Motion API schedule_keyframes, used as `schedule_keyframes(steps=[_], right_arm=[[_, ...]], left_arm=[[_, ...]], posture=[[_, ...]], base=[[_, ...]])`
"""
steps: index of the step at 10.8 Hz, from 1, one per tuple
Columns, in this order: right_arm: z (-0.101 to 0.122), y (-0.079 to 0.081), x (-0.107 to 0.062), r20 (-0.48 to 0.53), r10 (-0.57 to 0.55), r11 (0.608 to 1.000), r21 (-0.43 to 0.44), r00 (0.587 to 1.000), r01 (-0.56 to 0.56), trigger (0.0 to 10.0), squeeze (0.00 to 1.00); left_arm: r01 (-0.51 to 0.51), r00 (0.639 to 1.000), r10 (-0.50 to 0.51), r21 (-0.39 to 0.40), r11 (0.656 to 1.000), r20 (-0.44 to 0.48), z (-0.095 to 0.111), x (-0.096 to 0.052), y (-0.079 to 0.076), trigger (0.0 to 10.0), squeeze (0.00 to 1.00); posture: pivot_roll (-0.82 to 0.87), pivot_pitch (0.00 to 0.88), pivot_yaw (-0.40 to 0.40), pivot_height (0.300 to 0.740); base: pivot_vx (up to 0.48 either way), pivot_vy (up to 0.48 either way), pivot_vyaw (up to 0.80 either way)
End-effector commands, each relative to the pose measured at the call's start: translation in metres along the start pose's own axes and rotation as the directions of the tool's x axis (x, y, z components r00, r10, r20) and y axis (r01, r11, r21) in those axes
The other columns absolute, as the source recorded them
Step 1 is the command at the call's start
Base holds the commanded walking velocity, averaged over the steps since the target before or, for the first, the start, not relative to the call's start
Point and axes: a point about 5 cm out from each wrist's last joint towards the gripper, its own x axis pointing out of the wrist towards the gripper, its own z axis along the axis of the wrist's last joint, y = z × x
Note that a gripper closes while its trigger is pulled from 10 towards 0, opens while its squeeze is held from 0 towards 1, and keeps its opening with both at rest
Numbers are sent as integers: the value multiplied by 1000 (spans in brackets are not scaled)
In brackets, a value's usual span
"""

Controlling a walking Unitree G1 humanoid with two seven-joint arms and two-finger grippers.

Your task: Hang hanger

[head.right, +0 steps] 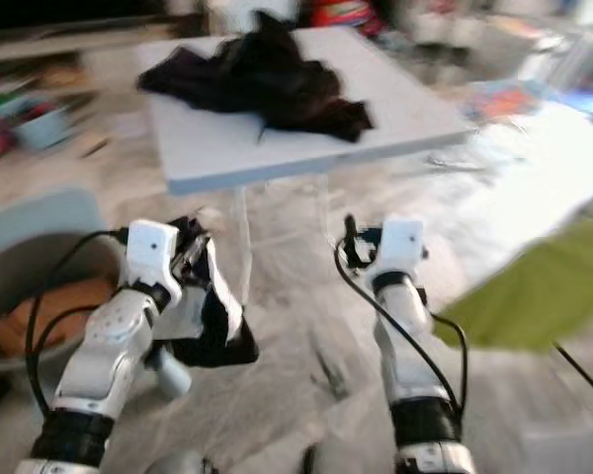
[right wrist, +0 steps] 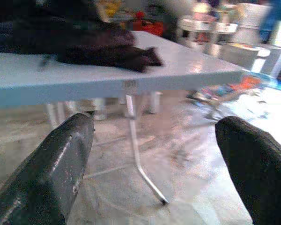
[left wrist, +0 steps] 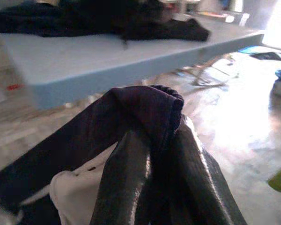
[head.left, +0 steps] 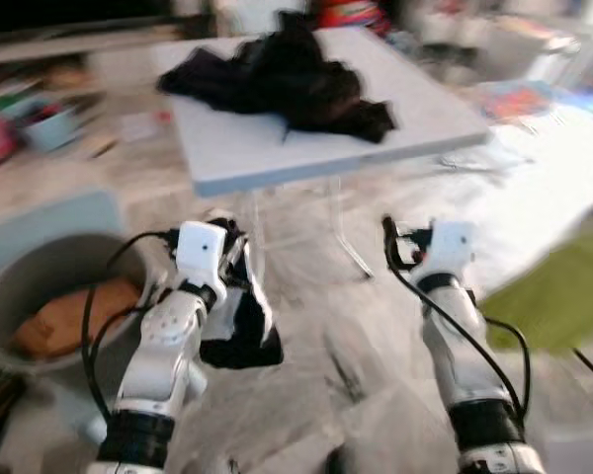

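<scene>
My left gripper (head.left: 235, 259) is shut on a dark garment (head.left: 242, 331) with a white lining, which hangs below it over the floor. In the left wrist view the cloth (left wrist: 145, 140) is pinched between the fingertips, and both fingers show plainly. My right gripper (head.left: 395, 242) is held at about the same height, open and empty; its two fingers (right wrist: 61, 173) stand wide apart, pointing at the table. A heap of black clothes (head.left: 287, 79) lies on the light blue table (head.left: 425, 109) ahead. The picture is blurred, and I can make out no hanger.
A grey round basket (head.left: 40, 267) with something orange-brown inside stands on the floor at my left. A green mat (head.left: 563, 286) lies at the right. The table's thin metal legs (right wrist: 140, 164) stand just ahead. Clutter lines the far wall.
</scene>
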Motion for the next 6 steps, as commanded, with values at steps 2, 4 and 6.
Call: schedule_keyframes(steps=[2, 4, 6], right_arm=[[0, -5, -1, -3, -18, 1000, -8, 1000, 18, 10000, 0], [0, -4, -1, -2, -15, 1000, -11, 1000, 15, 10000, 0], [-3, -5, -5, -9, -18, 1000, -22, 1000, 17, 10000, 0]], left_arm=[[59, 998, -59, 3, 998, 37, 8, 4, -11, 10000, 0], [108, 992, -109, 13, 994, 58, 10, 1, -13, 10000, 0], [99, 995, -100, 51, 994, 13, -2, -3, -1, 10000, 0]], posture=[[-45, 49, -31, 740], [-44, 49, -30, 740], [-43, 50, -28, 740]], base=[[0, 480, -800], [0, 0, -400], [0, 0, 0]])
